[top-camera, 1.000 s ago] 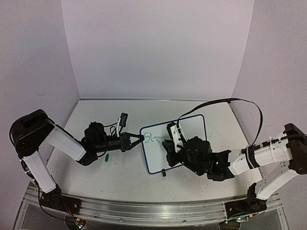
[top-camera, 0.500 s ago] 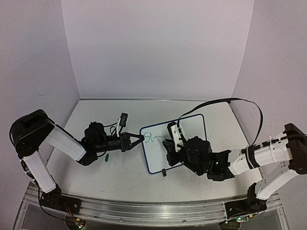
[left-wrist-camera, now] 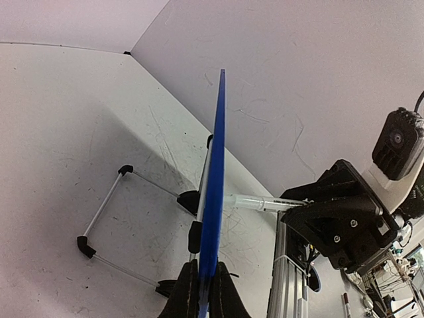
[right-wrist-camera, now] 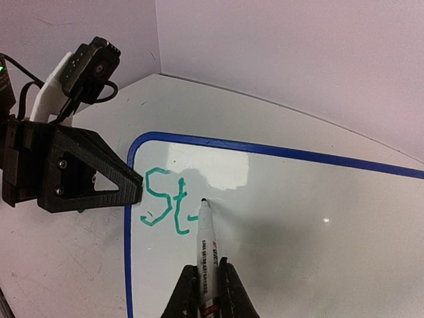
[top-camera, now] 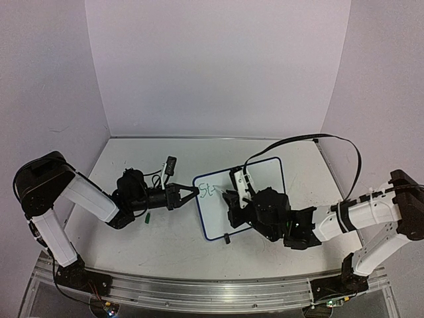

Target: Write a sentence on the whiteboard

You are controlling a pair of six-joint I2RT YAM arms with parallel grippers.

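Note:
The whiteboard (top-camera: 262,177), white with a dark blue rim, stands mid-table; its rim shows edge-on in the left wrist view (left-wrist-camera: 215,199). My left gripper (top-camera: 190,193) is shut on the board's left edge (left-wrist-camera: 203,291). My right gripper (right-wrist-camera: 203,291) is shut on a white marker (right-wrist-camera: 207,248) whose tip touches the board (right-wrist-camera: 318,225) just right of the lettering. The sentence (right-wrist-camera: 165,202) is green and reads "St" with a short stroke beside it; it also shows small in the top view (top-camera: 207,191).
A small green marker cap (top-camera: 148,216) lies on the table left of the board. A thin wire stand with black corners (left-wrist-camera: 106,218) props the board up from behind. Grey walls enclose the back and sides, and an aluminium rail (top-camera: 199,286) runs along the near edge.
The marker tip has shifted slightly up and left on the board. The left gripper has kept its hold and not moved.

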